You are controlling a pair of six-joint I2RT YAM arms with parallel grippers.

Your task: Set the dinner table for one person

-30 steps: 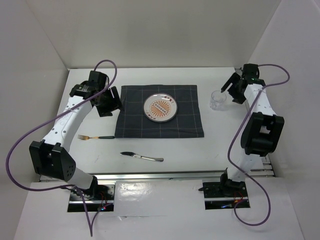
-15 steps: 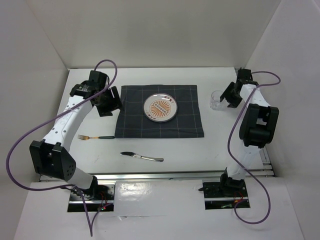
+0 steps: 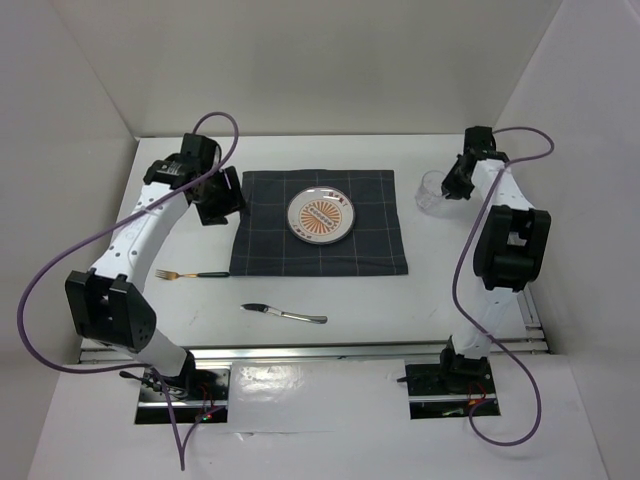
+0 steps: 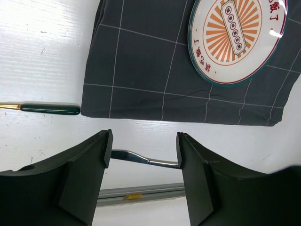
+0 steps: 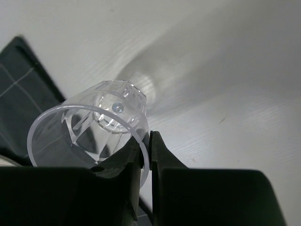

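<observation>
Counter: a large flat matte white rectangular counter (image 3: pixel 360 300) lay beneath both pairs of fingers and carried every item listed here.
Left fingers: the left fingers (image 3: pixel 221 199) (image 4: pixel 84 169) stood wide apart, held nothing and hung above bare counter, just off the cloth's edge.
Right fingers: the right fingers (image 3: pixel 452 184) (image 5: pixel 160 155) were drawn narrow, pinching the rim wall of the glass, one finger inside it and one outside.
Glass: a clear faceted plastic drinking glass (image 3: pixel 431 193) (image 5: pixel 89 127) sat in the right fingers' grip. Its mouth faced the right wrist camera. Whether its base touched the counter could not be told.
Cloth: a dark grey rectangular cloth with thin pale grid lines (image 3: pixel 268 245) (image 4: pixel 136 70) lay flat directly ahead of the left fingers. One corner showed beside the glass in the right wrist view.
Plate: a round white plate with an orange sunburst pattern and a green rim (image 3: pixel 322 216) (image 4: pixel 235 37) rested on the cloth, ahead of the left fingers and off to one side.
Fork: a gold fork with a dark green handle (image 3: pixel 190 274) (image 4: pixel 47 109) lay on the counter just beside the cloth, out past one left finger.
Knife: a silver table knife (image 3: pixel 285 314) (image 4: pixel 141 157) lay on the counter, showing in the gap between the left fingers, apart from the cloth.
</observation>
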